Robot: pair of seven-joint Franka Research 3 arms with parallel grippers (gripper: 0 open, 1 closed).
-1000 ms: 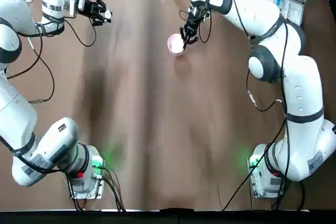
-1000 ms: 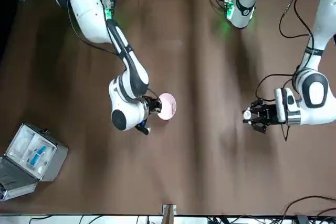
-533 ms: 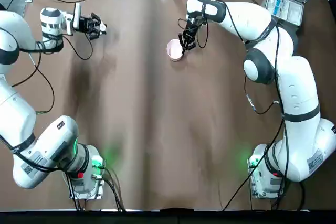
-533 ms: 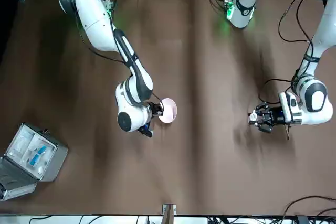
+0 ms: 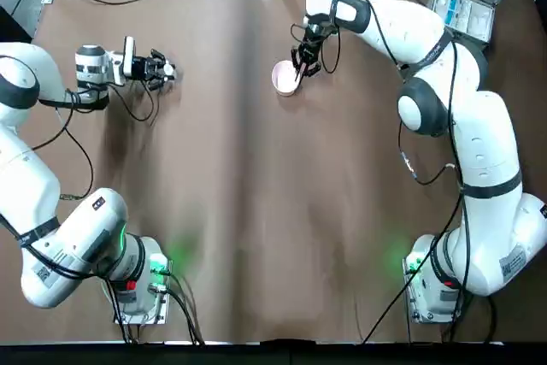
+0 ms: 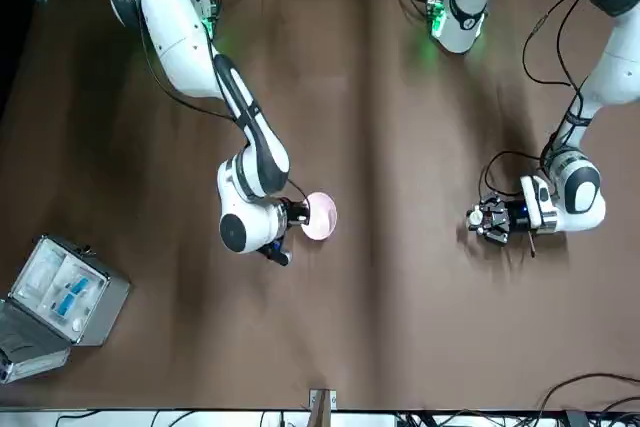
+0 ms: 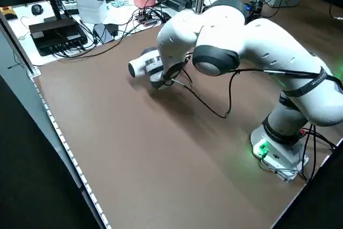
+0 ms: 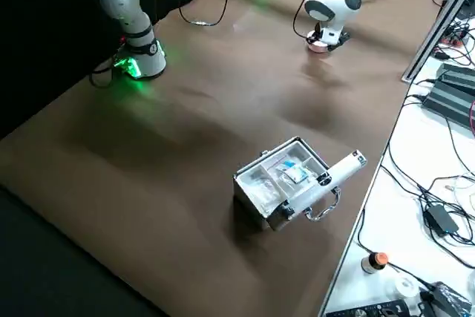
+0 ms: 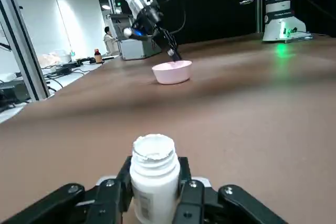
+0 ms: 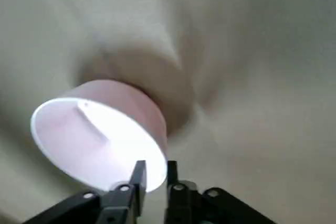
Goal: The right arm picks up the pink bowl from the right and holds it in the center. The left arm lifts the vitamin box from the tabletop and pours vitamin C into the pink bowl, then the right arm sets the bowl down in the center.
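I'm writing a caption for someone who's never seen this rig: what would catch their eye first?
Probably the pink bowl, held off the tabletop near its far side by the right gripper. Next, the white bottle between the left gripper's fingers, over the left part of the table. The open silver case stands at the far right corner.

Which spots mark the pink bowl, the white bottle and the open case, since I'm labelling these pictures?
Pink bowl (image 9: 172,76): left wrist view, outer side.
White bottle (image 9: 154,192): left wrist view, body.
Open case (image 6: 100,319): front view, outer side wall.
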